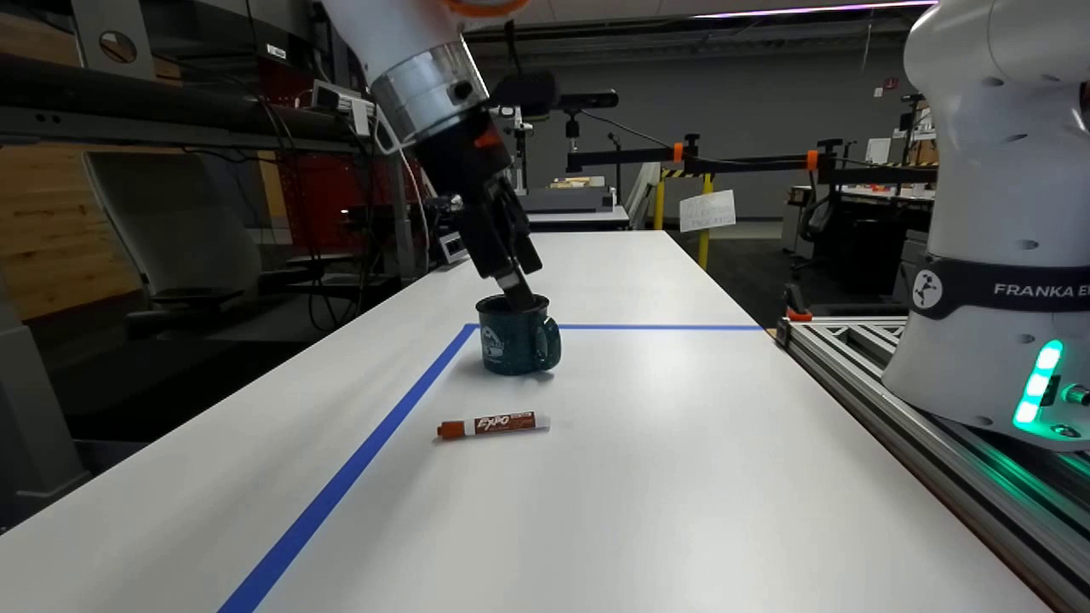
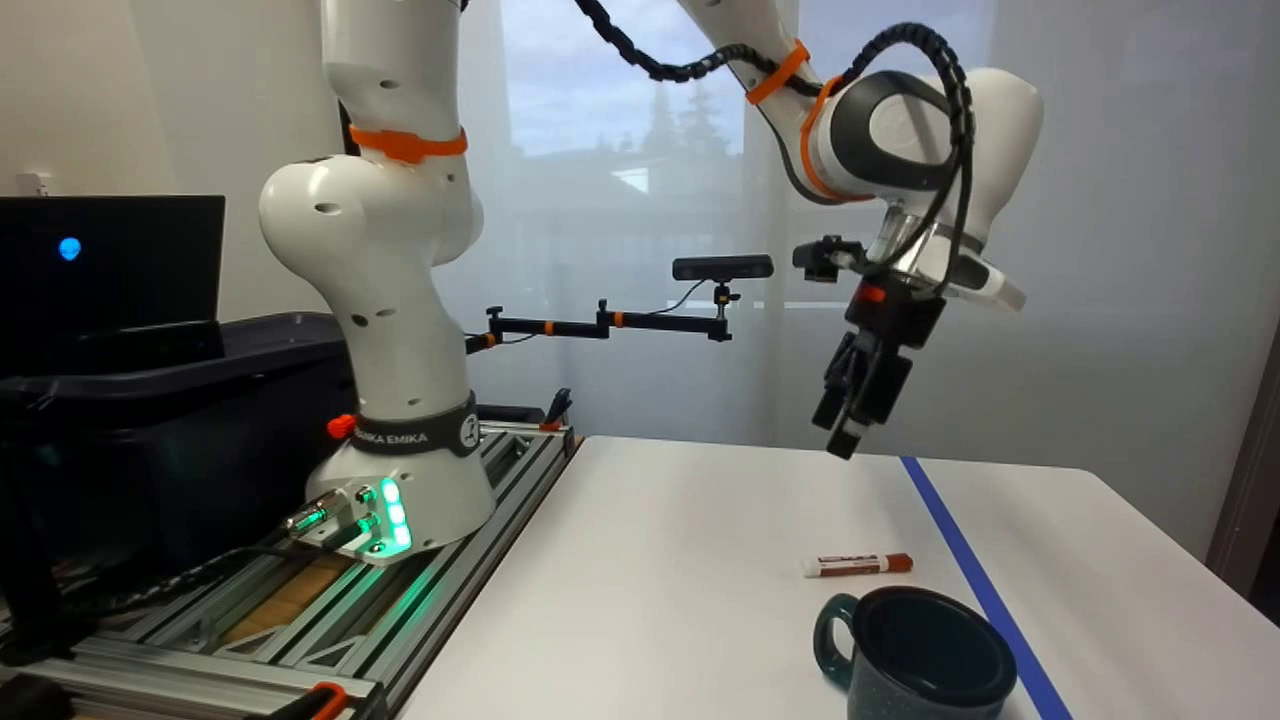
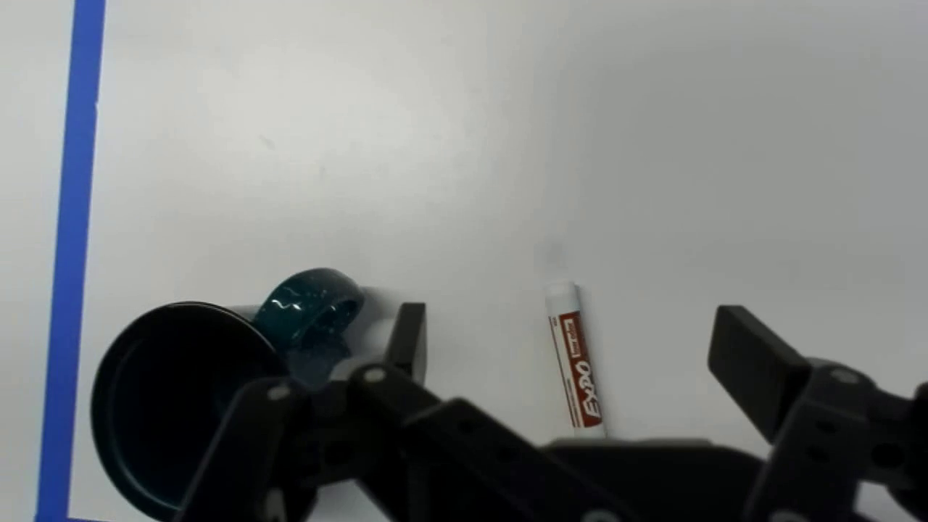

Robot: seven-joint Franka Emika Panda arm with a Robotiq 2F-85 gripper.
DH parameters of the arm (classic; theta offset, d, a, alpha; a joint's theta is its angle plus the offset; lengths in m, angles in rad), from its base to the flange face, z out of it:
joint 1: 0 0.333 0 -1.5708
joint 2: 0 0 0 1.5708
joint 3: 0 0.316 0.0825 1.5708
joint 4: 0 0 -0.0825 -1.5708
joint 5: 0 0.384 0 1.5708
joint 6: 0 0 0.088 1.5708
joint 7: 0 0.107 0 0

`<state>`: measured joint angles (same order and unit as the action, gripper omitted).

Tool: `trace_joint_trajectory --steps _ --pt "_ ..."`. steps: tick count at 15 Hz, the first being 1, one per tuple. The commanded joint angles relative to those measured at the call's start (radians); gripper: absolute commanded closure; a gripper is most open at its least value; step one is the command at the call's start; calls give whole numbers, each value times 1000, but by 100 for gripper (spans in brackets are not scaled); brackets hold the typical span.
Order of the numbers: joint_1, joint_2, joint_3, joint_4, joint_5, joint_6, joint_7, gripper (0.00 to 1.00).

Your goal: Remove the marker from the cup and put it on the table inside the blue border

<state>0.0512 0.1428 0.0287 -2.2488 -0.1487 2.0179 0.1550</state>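
The gripper (image 3: 576, 344) is released, its fingers (image 3: 409, 337) spread well apart, and it hangs tilted in the air above the desk (image 1: 647, 511). The marker (image 3: 576, 355) lies below it: in the wrist view it shows in the gap between the fingers, touching neither, one end hidden behind the gripper's body. It rests flat on the desk, out of the cup (image 2: 930, 650) and inside the blue border (image 1: 366, 464), its brown cap toward the long edge opposite the base (image 2: 430, 505), its white end toward the edge beside the base. The cup stands upright near the marker, just inside the corner where two strips of the border meet, its handle turned toward the base's edge. In an exterior view the fingertips (image 1: 515, 292) cross the cup's mouth, by line of sight only; gripper and cup are apart. One strip runs along the long edge opposite the base, the other crosses to the edge beside it. The base, its lights green, stands on a metal frame (image 2: 460, 580) along that edge. Past the frame, in an exterior view, a laptop (image 2: 110, 265) sits on a dark tub (image 2: 200, 440). Beyond the opposite edge stands a chair (image 1: 170, 226)
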Motion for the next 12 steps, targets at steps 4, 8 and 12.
trace_joint_trajectory --steps 4,8,12 --pt "-13 -118 -9 -10 11 -11 99 0" --pt "-17 -123 -9 -13 10 -9 99 0" --pt "-16 -111 -9 -12 10 -8 99 0"
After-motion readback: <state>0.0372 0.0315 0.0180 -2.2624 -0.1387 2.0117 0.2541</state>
